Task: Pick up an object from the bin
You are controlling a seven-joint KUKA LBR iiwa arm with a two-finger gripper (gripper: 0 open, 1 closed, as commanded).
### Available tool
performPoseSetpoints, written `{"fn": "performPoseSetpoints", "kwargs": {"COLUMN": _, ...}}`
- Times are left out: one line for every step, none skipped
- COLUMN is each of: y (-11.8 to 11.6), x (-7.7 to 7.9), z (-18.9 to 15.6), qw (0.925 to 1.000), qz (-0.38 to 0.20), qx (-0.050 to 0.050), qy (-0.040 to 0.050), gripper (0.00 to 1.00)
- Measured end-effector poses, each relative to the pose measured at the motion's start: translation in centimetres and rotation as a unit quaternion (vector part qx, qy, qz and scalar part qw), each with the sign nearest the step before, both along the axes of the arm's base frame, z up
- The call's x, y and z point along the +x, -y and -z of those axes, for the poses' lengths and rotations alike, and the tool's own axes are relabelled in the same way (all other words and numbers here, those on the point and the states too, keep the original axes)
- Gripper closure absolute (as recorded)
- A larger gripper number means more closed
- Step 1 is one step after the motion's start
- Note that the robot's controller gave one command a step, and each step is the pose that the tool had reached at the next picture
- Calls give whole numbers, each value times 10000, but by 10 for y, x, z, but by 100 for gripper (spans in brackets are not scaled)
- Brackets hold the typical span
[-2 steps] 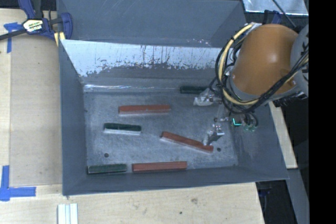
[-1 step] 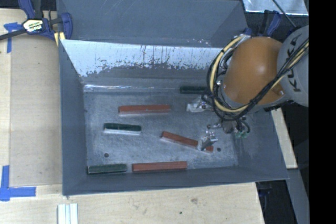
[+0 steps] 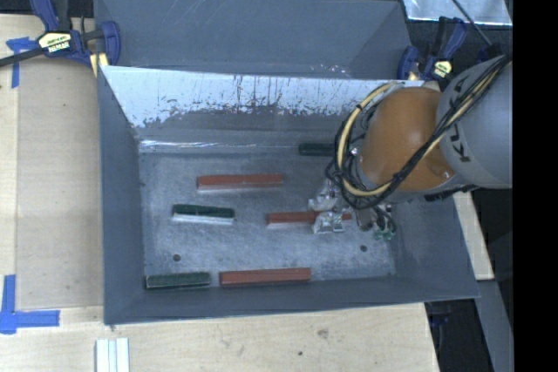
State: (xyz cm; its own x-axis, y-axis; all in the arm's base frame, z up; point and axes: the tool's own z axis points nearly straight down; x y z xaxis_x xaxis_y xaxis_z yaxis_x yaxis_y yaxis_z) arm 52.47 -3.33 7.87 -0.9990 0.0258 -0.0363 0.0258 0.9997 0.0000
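Brown short bar (image 3: 289, 220) lies unlifted on the bin (image 3: 118, 213) floor, gripper (image 3: 330, 220) low at its right end, its grasp impossible to tell.

It looks like a robotics lab: a grey metal bin (image 3: 122, 213) sits under an industrial arm (image 3: 488, 135) carrying bundled cables (image 3: 345, 144).

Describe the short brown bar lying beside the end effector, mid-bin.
The brown bar is short, flat and reddish-brown, wood-like. It lies flat on the bin floor, near the middle, running left to right. Its right end reaches the end effector and is hidden there; whether it is gripped cannot be told. The other bars lie apart from it.
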Motion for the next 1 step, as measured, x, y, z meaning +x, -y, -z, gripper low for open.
{"fn": "performPoseSetpoints", "kwargs": {"y": 0, "x": 0, "z": 0, "qw": 10000, "qz": -1, "qx": -1, "qy": 0, "gripper": 100}}
